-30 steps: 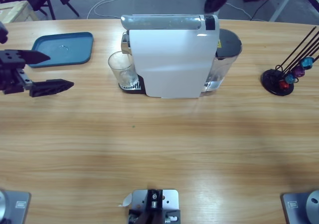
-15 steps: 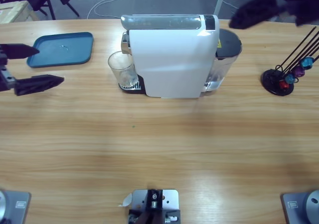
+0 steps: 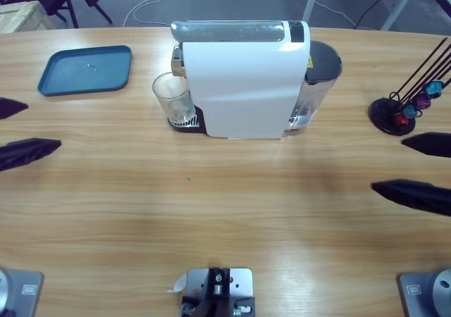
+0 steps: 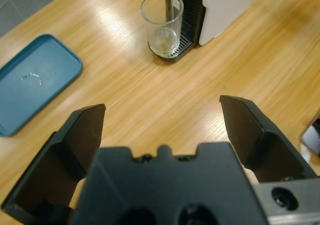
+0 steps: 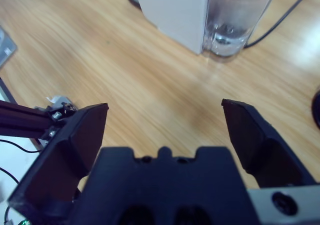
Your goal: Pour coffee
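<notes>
Both arms have drawn back toward the side edges since a second ago: the left end effector [image 3: 15, 129], which hovered near the blue tray [image 3: 86, 69], now shows only its two black jaw tips at the left border of the high view, and the right end effector [image 3: 416, 168], earlier up beyond the far edge behind the coffee machine [image 3: 243, 77], now hangs over the desk [image 3: 225, 211] at the right border, below the capsule stand [image 3: 403, 109]. Each end effector is released, jaws spread wide with nothing between them, as both wrist views confirm.

An empty clear glass [image 3: 172, 96] stands on the drip grate at the machine's left end, under the spout, touching nothing else. At the opposite end of the white machine sits its transparent water tank [image 3: 315, 84] with a dark lid. The tray lies flat and bare to the left of the glass, well apart from it. Coloured capsules hang low on the stand's black wires.

From the left wrist view, the left end effector [image 4: 162, 135] looks down on the glass [image 4: 162, 25] and tray [image 4: 32, 80]; the right wrist view faces the tank [image 5: 235, 15] across bare wood.
</notes>
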